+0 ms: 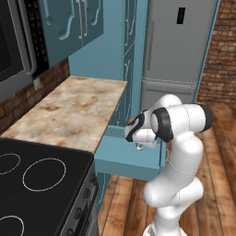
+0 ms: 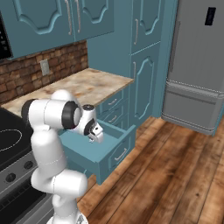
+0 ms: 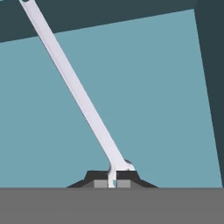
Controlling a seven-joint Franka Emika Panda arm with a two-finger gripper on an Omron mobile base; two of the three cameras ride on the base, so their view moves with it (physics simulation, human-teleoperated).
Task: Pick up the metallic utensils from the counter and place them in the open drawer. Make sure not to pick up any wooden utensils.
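My gripper (image 3: 112,181) is shut on one of the metallic utensils, a slim all-silver utensil (image 3: 74,83). The utensil runs from the fingertips up to the top left, over the teal floor of the open drawer (image 3: 153,96). From the base, the hand (image 1: 138,146) hangs over the open drawer (image 1: 124,161), just past the front edge of the beige marble counter (image 1: 69,110). The right base view shows the gripper (image 2: 97,133) above the drawer (image 2: 111,151), below the counter (image 2: 92,83). The wooden utensils are out of view.
A black cooktop (image 1: 41,184) adjoins the counter on the near side. A tall teal cabinet (image 2: 146,65) and a grey fridge (image 2: 197,65) stand beyond the counter's far end. Upper cabinets (image 2: 57,22) hang over the counter. Wooden floor (image 2: 175,175) lies beside the drawer.
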